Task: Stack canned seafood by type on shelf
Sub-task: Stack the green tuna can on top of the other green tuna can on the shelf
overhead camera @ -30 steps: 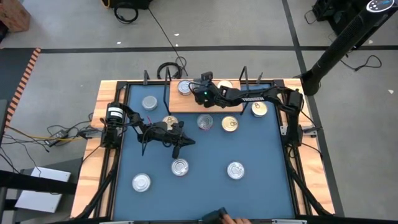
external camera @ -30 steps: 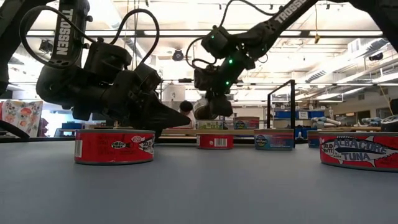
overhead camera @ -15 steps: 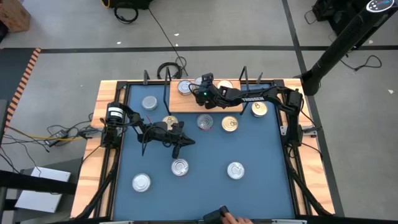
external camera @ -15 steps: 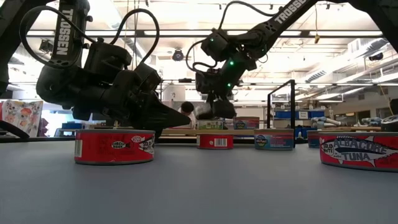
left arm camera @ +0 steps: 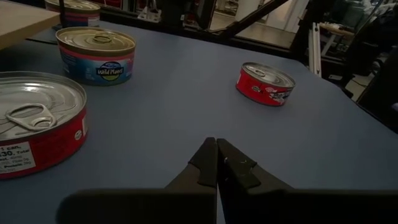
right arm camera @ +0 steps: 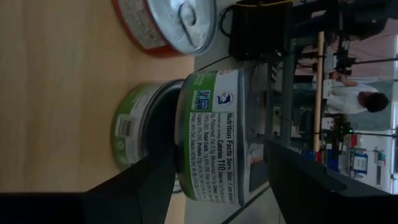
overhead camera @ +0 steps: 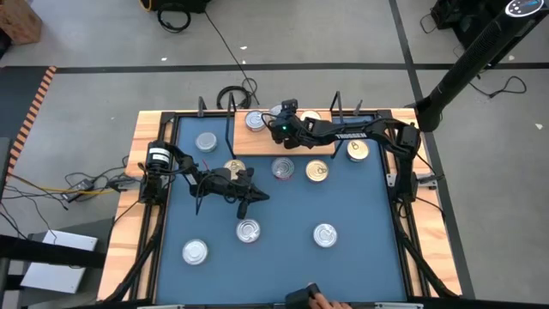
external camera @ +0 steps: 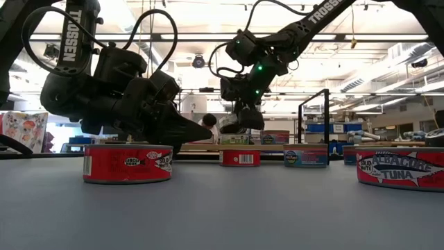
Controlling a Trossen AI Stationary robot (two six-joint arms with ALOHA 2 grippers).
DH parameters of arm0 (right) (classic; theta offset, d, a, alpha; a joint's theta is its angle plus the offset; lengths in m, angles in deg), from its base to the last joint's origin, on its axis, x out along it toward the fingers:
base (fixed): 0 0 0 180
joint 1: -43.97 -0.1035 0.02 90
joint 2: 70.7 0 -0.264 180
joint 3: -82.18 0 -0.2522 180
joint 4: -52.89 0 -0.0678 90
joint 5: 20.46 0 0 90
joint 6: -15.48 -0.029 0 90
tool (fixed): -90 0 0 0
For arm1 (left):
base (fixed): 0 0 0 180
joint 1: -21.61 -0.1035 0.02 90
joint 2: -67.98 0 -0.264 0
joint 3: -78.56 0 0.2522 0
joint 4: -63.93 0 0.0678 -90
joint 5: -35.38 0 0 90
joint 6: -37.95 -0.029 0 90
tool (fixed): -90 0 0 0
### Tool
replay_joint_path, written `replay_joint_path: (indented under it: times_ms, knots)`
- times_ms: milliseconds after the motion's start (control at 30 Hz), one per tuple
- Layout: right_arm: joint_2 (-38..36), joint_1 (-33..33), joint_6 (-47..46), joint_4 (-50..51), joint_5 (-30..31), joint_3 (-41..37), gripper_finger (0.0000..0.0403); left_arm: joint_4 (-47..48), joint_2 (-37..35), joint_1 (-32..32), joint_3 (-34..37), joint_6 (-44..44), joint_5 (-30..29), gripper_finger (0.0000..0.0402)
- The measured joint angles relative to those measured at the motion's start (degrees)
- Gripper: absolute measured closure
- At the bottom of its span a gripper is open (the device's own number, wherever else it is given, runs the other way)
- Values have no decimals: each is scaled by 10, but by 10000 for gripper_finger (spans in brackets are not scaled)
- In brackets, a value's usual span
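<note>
Fingers of the right gripper point(right arm camera: 205, 186) are spread about the green-labelled tin point(right arm camera: 211, 134), stacked upon another (left gripper point(left arm camera: 217, 163) pressed together, farther).

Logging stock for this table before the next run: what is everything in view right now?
loose tins: eight, silver or gold tops, scattered on the blue mat
shelved tins: at least four, one silver-topped, one gold-topped, two green-labelled stacked, on the shelf
shelf: one, light wood, far side of table
cable: one, black, behind shelf
person's hand: one, at near table edge
left gripper: one, black, shut, over the mat
right gripper: one, black, open, astride the green stack
</note>
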Motion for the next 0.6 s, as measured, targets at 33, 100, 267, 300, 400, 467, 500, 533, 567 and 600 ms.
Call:
replay_joint_path:
  times_ms: [33,100,267,300,400,467,500,533,567,600]
  knots:
    - [0,1,-1,6,0,0,154,0,0,0,0,0,0,398]
    - [0,3,-9,18,-6,0,154,0,0,0,0,0,0,398]
    - [0,7,-27,41,-12,0,153,0,0,0,0,2,1,398]
    - [0,7,-31,41,-13,0,153,0,0,0,0,2,1,398]
    - [0,7,-33,37,-18,0,153,0,0,0,0,2,1,398]
    - [0,9,-37,25,-28,0,153,0,0,0,0,2,1,398]
    - [-1,11,-38,20,-34,0,153,0,0,0,0,2,1,398]
    - [-1,12,-37,20,-37,0,154,0,0,0,0,2,1,398]
    - [-1,14,-37,20,-38,0,154,0,0,0,0,2,1,398]
    - [-1,16,-37,20,-37,0,154,0,0,0,0,2,1,398]
